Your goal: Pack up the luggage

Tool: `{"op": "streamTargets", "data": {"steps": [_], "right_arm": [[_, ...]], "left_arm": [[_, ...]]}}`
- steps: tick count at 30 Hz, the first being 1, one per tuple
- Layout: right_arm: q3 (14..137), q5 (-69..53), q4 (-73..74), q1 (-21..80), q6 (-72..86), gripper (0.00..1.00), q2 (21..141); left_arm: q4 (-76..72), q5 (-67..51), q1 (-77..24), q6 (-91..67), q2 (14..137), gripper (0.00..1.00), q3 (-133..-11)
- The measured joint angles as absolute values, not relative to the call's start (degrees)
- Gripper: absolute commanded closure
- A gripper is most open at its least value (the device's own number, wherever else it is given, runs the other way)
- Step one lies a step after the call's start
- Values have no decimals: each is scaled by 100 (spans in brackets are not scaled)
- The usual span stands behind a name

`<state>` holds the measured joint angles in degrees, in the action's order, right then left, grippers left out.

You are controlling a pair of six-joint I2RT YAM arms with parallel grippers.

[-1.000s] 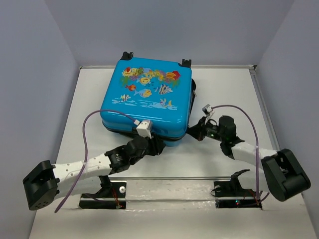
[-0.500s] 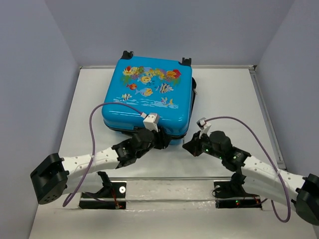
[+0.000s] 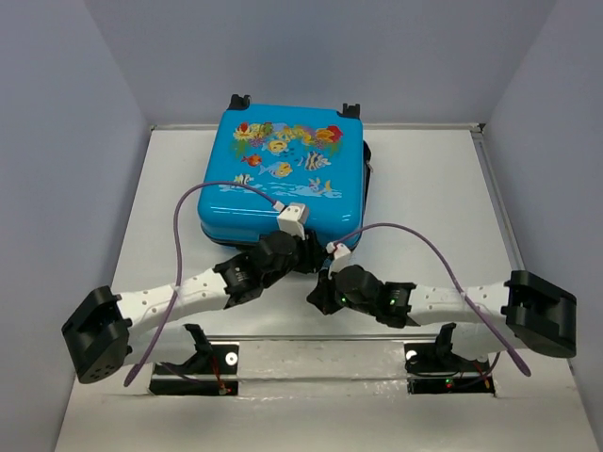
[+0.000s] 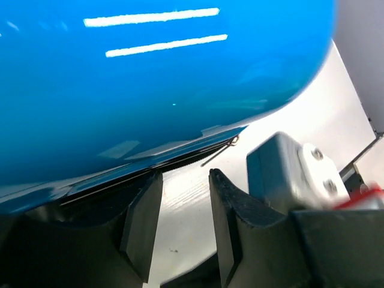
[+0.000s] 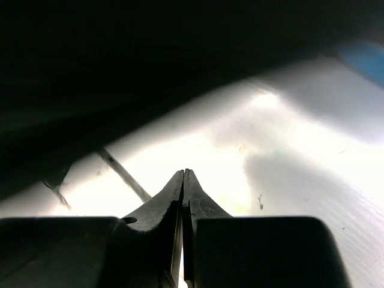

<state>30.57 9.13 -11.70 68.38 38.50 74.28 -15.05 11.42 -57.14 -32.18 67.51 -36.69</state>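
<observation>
Your left gripper [image 4: 180,204] stands partly open at the near edge of the luggage [image 3: 283,184], well above the tabletop [image 3: 424,188]. Between its two fingers you see only bare tabletop, so it grips nothing. The blue shell curves just above and ahead of the fingertips, and the black zipper edge [image 4: 180,155] runs along the shell's underside there. You cannot tell whether either finger touches the shell. In the left wrist view, a pale grey box [image 4: 288,168] sits just beside the right-hand finger.

Your right gripper [image 5: 184,175] is closed, finger pressed against finger with nothing between them. It lies close over the tabletop, just to the near right of the left gripper and in front of the luggage's near edge. The upper part of its wrist view is too dark to make out.

The luggage is the one container here, and it is shut, one half lying on the other, so none of its inside or contents shows. It lies flat on the far middle of the tabletop with the fish-and-coral print [image 3: 283,146] facing up. Its black wheels [image 3: 240,101] sit at the far edge, by the back wall, so the wheel end points away from the arms and the opposite end faces both grippers. Its outline is close to square. The near-to-far axis is turned slightly off the tabletop's edges, with the near end a little to the left. A strip of dark material [image 3: 366,165] shows along its right side.
</observation>
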Motion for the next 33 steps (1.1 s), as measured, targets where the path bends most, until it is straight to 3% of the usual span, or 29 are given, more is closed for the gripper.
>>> {"op": "streamTargets", "data": {"steps": [4,7,10,11,15,18,26,33], "right_arm": [[2716,1455,-1382,6838,4287,93,6967],[2349,1831,-1201,6836,4541,87,6195],[2233,2123,-869,6838,4674,67,5596],[2224,2263,-687,6838,4716,52,5336],[2231,2685,-54,6838,4799,35,4836],[2414,3072,596,6838,4829,34,4770],[3367,3441,1406,6117,4230,35,5033],[3787,3192,1245,5881,3605,40,5631]], "left_arm": [[-908,1302,-5579,-3061,5970,46,-3903],[-523,1420,-5323,-3013,5196,46,-4097],[-178,1636,-5024,-2982,4700,43,-4300],[12,1743,-4897,-2976,4519,43,-4355],[757,1916,-4139,-2867,4093,42,-4442],[1166,1594,-2895,-2722,4123,35,-4718],[869,-49,491,-2716,4932,34,-5004],[220,-996,1466,-3190,5631,34,-4473]]}}
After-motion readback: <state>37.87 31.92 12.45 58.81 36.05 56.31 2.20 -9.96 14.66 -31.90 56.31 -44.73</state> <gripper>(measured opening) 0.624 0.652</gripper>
